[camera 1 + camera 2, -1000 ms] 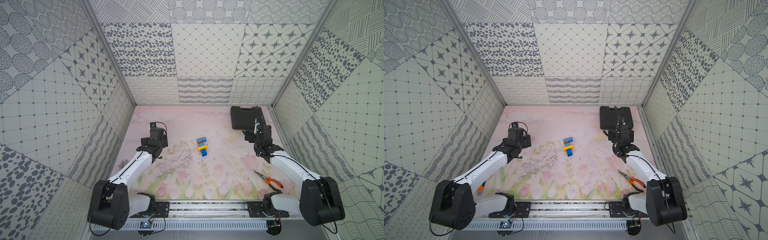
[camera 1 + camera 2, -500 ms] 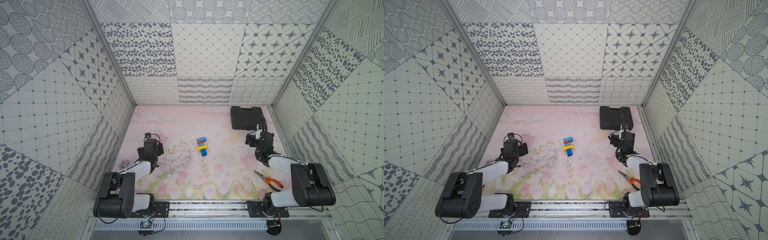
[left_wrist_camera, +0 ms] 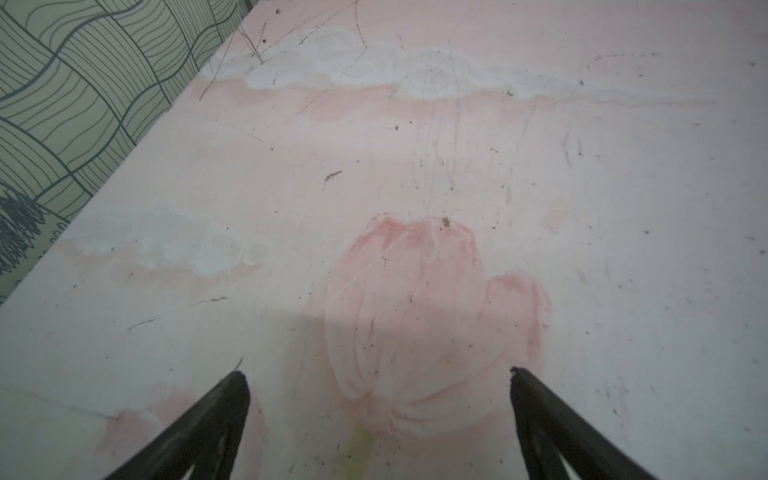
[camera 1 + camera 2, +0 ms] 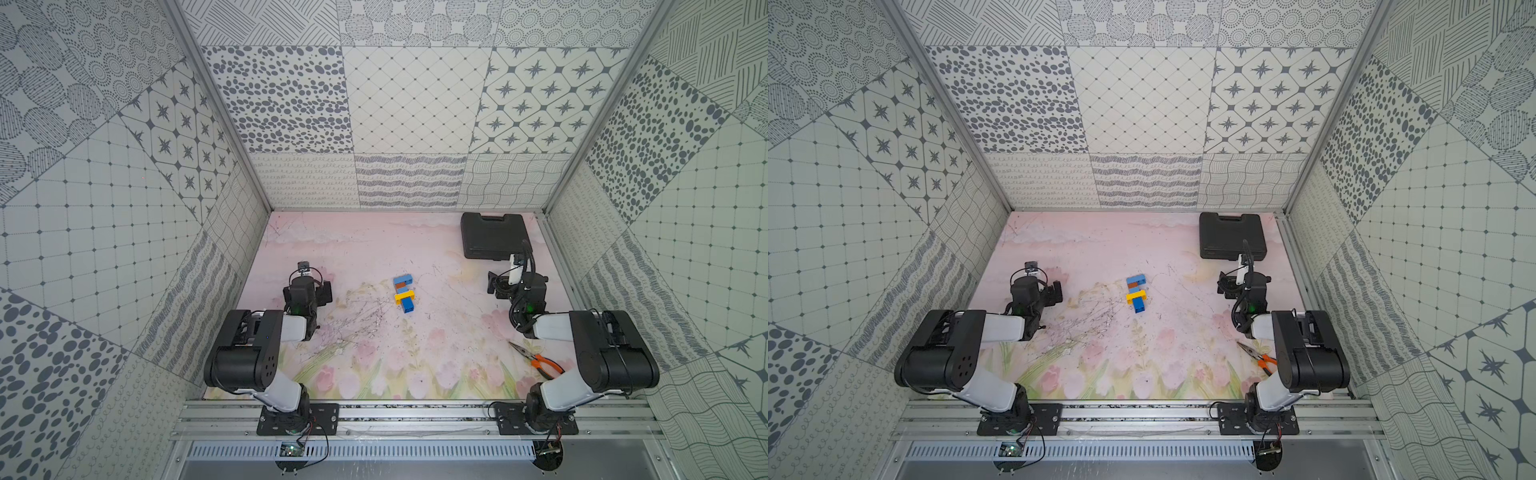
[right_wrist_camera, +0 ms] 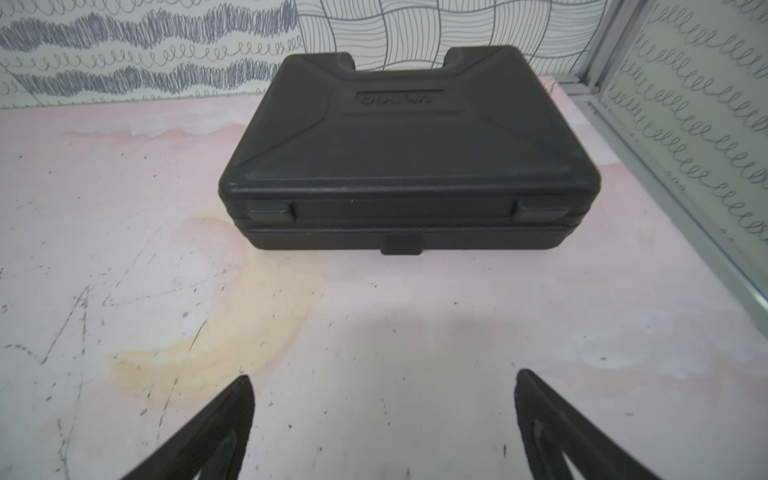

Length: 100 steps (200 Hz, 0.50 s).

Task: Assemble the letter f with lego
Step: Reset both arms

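Only top views, lego, right wrist, case

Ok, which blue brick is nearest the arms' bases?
The square blue brick on the near side of the yellow brick; the long blue brick caps the far end.

The black-and-white left arm and its twin, the right arm, crouch folded, elbows raised. The left end effector and right end effector, black-fingered, gape wide, holding nothing.

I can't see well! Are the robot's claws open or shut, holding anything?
Left gripper: open, holding nothing.
Right gripper: open, holding nothing.
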Each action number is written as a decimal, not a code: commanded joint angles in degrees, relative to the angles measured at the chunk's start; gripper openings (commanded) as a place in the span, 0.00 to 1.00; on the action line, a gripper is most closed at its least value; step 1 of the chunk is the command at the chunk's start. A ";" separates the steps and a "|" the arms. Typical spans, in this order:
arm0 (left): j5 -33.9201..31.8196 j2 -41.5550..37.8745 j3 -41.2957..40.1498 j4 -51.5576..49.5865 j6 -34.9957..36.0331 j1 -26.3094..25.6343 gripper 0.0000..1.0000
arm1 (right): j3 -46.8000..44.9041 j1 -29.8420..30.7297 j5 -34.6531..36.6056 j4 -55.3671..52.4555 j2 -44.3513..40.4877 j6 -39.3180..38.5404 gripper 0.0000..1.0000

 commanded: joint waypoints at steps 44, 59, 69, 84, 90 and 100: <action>2.14 0.23 0.24 6.40 1.59 0.26 0.99 | 0.09 -0.03 -2.01 5.52 -0.04 -1.17 0.98; 2.18 0.30 0.27 6.48 1.59 0.24 0.99 | -0.07 0.48 -0.99 5.66 -0.11 -1.47 0.98; 2.14 0.31 0.26 6.50 1.60 0.23 0.99 | -0.01 0.60 -0.81 5.64 -0.11 -1.49 0.98; 2.13 0.30 0.24 6.44 1.60 0.22 0.99 | 0.00 0.65 -0.75 5.64 -0.12 -1.54 0.98; 2.19 0.24 0.26 6.44 1.60 0.29 0.99 | 0.03 0.68 -0.69 5.64 -0.13 -1.57 0.98; 2.19 0.23 0.29 6.48 1.59 0.24 0.99 | 0.10 0.76 -0.74 5.47 -0.05 -1.62 0.98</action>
